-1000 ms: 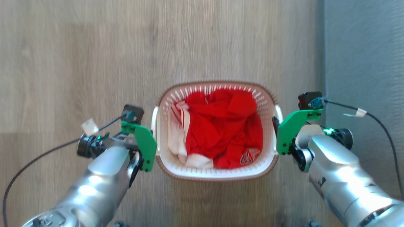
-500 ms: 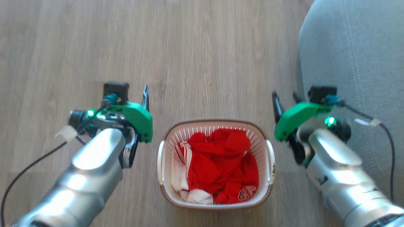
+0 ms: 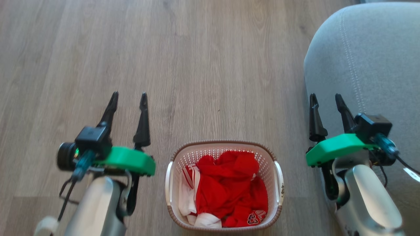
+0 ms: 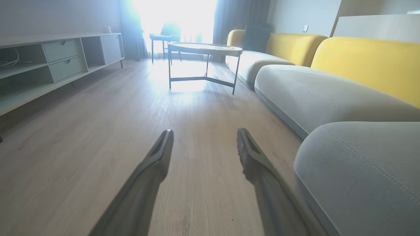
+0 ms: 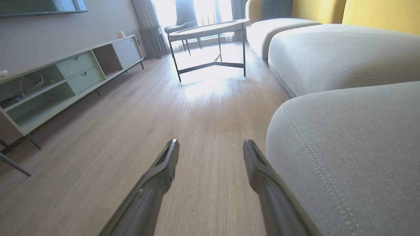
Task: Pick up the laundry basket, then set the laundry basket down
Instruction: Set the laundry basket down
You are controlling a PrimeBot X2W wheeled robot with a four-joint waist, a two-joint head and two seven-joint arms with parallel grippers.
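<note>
Found the left gripper [image 3: 129, 95] at the left of the head view, over the wooden floor [image 3: 210, 59]. Saw its two dark fingers [image 3: 143, 124] spread wide and pointing to the far side, with nothing between them. Confirmed this in the left wrist view: parted fingers, only floorboards in the gap, a grey sofa [image 4: 361, 170] at the right, a low table [image 4: 205, 49] and a long cabinet [image 4: 62, 62] far off.

Found the laundry basket [image 3: 223, 144] in the middle, standing upright on the floor close to the robot, between the two arms. Noted red and white clothes [image 3: 229, 190] heaped inside and a white handle [image 3: 168, 183] on each side. Placed it to the right of the left gripper and to the left of the right one, nearer than both pairs of fingertips, touching neither.

Found the right gripper [image 3: 325, 95] at the right, fingers likewise spread, pointing far, and empty. Saw its tips against the sofa's rounded left edge; could not tell whether touching. Saw in the right wrist view only bare floor between the parted fingers, the cushion just beside the right one.
</note>
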